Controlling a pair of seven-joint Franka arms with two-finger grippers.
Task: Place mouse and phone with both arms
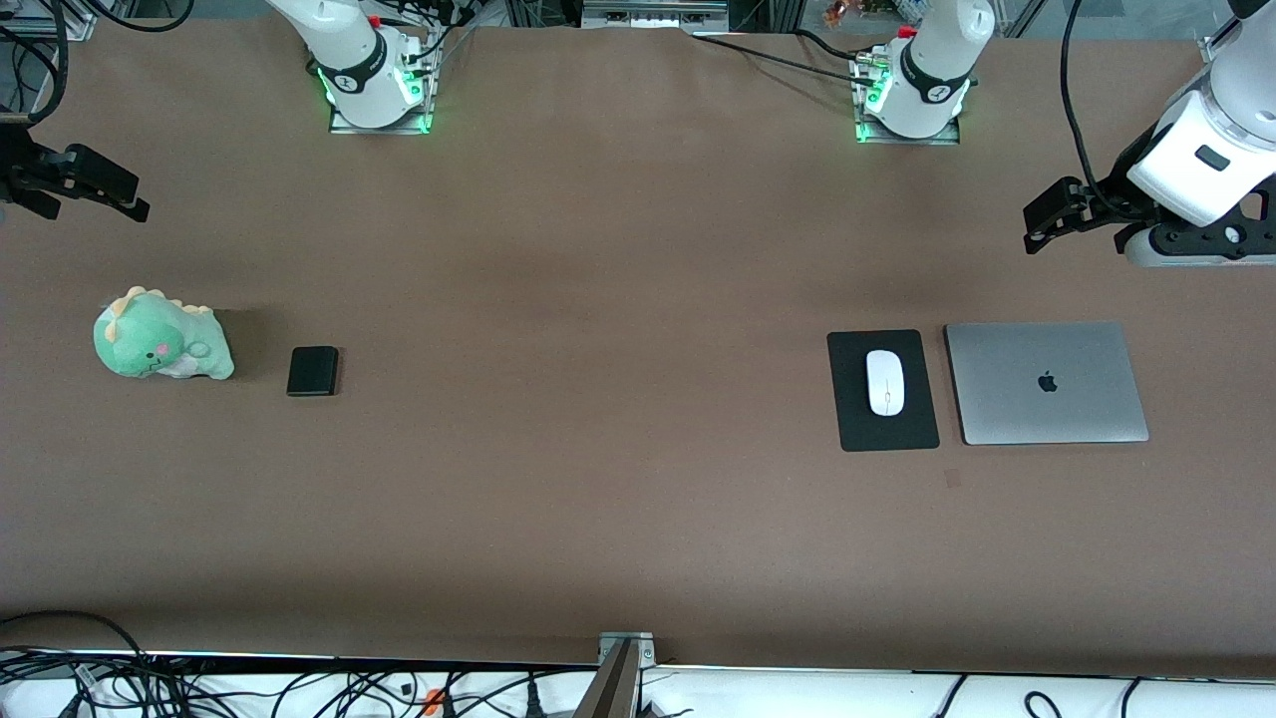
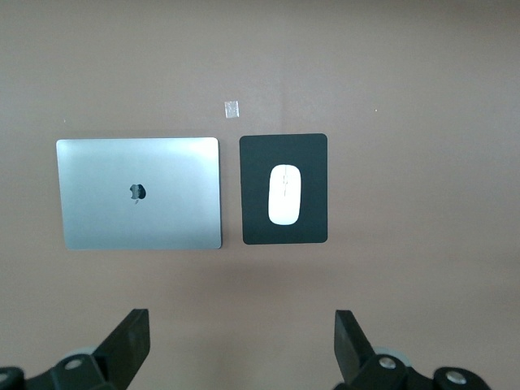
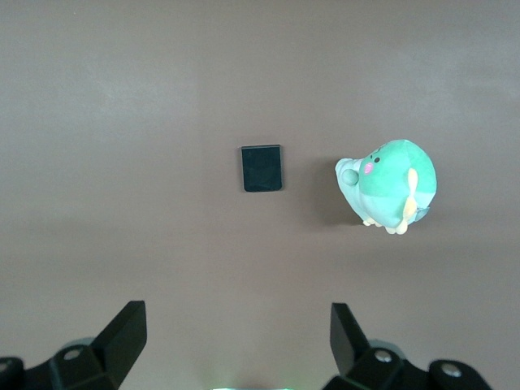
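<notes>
Mouse (image 1: 885, 382) lies on a black pad (image 1: 853, 421) toward the left arm's end of the counter (image 1: 598, 299), closed laptop (image 1: 1047, 382) just beside the pad. Phone (image 1: 313, 371) lies flat toward the right arm's end, beside a green plush dinosaur (image 1: 159, 336). Left end effector (image 1: 1047, 216) hangs above bare counter at that end, fingers (image 2: 130, 341) spread wide, holding nothing. Right end effector (image 1: 105, 189) hangs above bare counter at its own end, fingers (image 3: 126, 337) likewise spread, empty. Both well apart from their objects.
</notes>
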